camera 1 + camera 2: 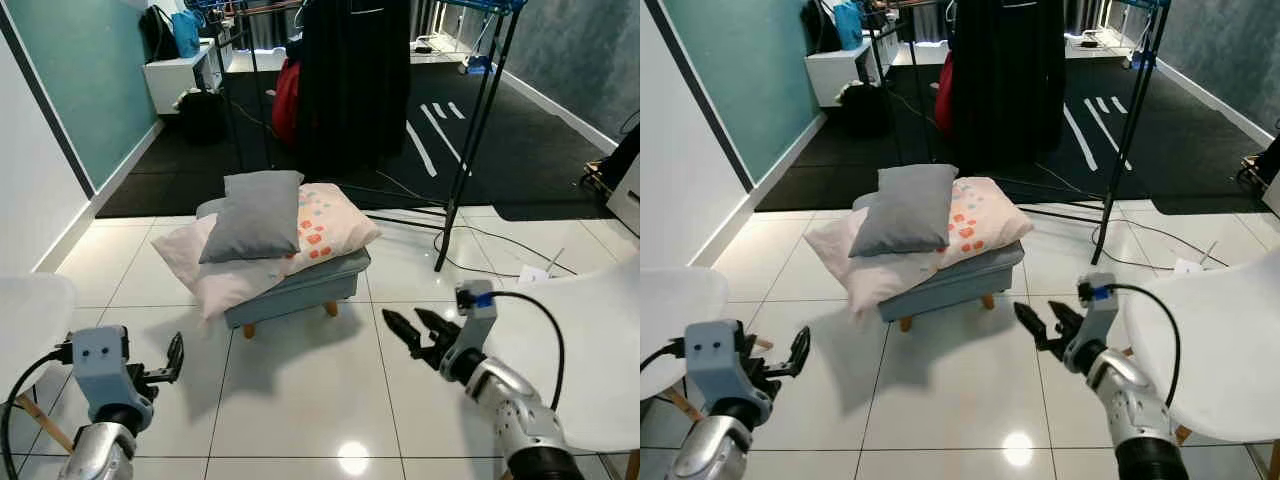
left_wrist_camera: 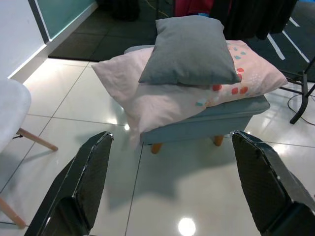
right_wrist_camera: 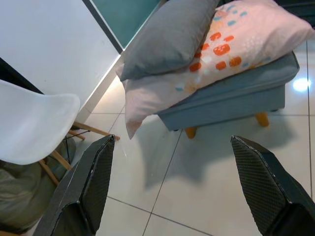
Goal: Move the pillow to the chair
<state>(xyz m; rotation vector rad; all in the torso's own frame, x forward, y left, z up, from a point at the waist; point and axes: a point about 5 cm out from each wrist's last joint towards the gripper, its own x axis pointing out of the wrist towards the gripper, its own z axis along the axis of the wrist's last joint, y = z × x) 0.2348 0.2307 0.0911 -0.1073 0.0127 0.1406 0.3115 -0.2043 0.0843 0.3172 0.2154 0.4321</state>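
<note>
Left gripper (image 1: 172, 362) and right gripper (image 1: 412, 331) low over the tiled floor (image 1: 310, 400), both spread wide, holding nothing; grey pillow (image 1: 255, 214) tops a pink pillow (image 1: 330, 228) on the blue footstool (image 1: 300, 290), white chairs (image 1: 590, 345) either side; looks light, soft, squashy; pinch a near corner or edge.

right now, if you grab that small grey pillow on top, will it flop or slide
The small grey fabric pillow looks soft and plump, so it would likely sag and feel light when lifted by one edge. It lies loose atop the large pink patterned pillow, which overhangs the blue-grey footstool, so a push may shift both.
</note>
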